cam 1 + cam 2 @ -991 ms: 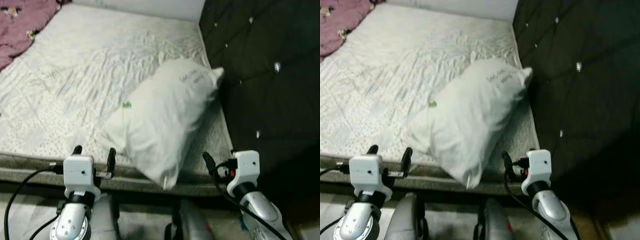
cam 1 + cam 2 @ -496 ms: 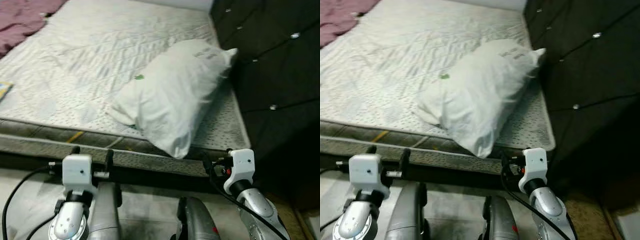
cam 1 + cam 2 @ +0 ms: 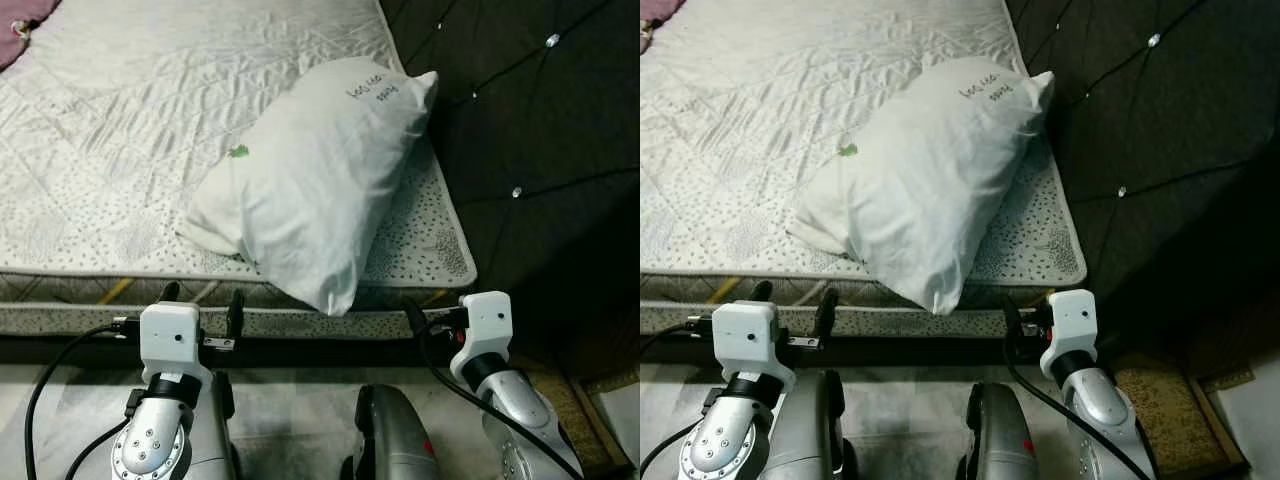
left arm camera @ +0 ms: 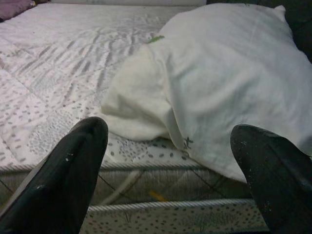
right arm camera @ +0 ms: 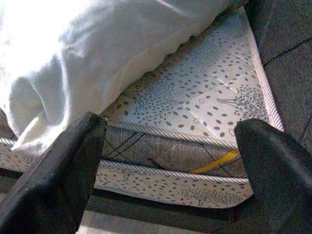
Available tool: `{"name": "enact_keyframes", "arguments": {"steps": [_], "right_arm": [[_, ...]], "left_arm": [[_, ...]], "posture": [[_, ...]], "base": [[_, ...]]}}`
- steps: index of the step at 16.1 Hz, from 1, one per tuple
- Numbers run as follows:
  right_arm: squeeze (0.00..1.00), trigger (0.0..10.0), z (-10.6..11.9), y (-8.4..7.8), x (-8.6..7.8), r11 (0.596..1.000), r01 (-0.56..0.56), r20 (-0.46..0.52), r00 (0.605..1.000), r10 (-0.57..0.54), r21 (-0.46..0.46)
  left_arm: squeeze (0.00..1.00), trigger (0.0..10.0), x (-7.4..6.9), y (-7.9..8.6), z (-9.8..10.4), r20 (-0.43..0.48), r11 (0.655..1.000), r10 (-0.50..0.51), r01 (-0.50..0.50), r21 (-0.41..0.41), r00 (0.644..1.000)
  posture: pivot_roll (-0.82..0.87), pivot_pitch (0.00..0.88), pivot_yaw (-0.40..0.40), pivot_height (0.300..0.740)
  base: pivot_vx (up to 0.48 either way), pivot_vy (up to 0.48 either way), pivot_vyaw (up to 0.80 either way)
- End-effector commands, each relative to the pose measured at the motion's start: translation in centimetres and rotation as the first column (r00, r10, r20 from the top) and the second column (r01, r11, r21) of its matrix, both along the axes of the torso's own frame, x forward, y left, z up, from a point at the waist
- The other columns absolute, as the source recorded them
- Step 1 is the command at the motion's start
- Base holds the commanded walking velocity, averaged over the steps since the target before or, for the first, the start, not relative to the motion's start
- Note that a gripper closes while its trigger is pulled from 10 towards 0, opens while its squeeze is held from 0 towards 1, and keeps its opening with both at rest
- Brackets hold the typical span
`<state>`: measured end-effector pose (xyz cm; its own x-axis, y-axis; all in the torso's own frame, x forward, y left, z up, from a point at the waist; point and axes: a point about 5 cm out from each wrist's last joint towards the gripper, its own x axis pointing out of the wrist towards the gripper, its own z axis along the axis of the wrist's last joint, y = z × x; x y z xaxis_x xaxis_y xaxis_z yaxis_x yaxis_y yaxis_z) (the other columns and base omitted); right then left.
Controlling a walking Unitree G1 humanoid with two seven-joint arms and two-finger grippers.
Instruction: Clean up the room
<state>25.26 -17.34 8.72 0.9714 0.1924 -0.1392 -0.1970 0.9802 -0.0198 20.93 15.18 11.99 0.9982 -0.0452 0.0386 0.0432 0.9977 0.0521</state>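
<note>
A white pillow (image 3: 310,170) with dark writing near one end lies slanted on the bare patterned mattress (image 3: 110,150), next to the dark headboard. Its lower corner hangs slightly over the mattress's front edge. My left gripper (image 3: 203,300) is open, low in front of the mattress side and to the left of that corner. In the left wrist view the pillow (image 4: 229,87) fills the space beyond its fingers (image 4: 73,170). My right gripper (image 5: 170,146) is open too, held by the mattress's right front corner (image 5: 204,107) to the right of the pillow. Neither gripper holds anything.
A dark tufted headboard (image 3: 520,110) rises along the bed's right side. A bit of purple blanket (image 3: 20,12) lies at the far left of the mattress. A brown mat (image 3: 1160,400) lies on the floor at lower right, and pale floor runs before the bed.
The camera has shifted, so the bed's front edge and right corner now sit higher in view and more central. The pillow lies as before. Both grippers stay open and low.
</note>
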Motion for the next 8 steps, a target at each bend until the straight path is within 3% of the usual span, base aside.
{"name": "enact_keyframes", "arguments": {"steps": [1, 6, 8], "right_arm": [[0.0, 10.0, -0.05, -0.12, 0.07, 1.0, -0.003, -0.002, 1.0, 0.003, -0.004], [0.0, 10.0, -0.01, 0.14, 0.27, 1.0, -0.023, 0.005, 1.0, 0.024, -0.015], [0.0, 10.0, -0.03, 0.38, 0.21, 0.998, -0.039, 0.012, 0.999, 0.04, -0.039]], "left_arm": [[0.0, 10.0, -0.08, -0.24, 0.13, 0.008, 1.0, -0.015, 0.015, -0.004, 1.0], [0.0, 10.0, -0.01, -0.38, 0.19, 0.012, 1.0, -0.028, 0.028, -0.003, 1.0], [0.0, 10.0, 0.1, -0.48, 0.04, -0.001, 1.0, -0.022, 0.022, -0.013, 1.0]], "posture": [[-0.02, 0.192, -0.11, 0.586], [-0.02, 0.195, -0.11, 0.586], [-0.02, 0.196, -0.109, 0.586]], "base": [[0.326, 0.0, 0.0], [0.369, 0.0, 0.0], [0.157, 0.0, 0.79]]}}
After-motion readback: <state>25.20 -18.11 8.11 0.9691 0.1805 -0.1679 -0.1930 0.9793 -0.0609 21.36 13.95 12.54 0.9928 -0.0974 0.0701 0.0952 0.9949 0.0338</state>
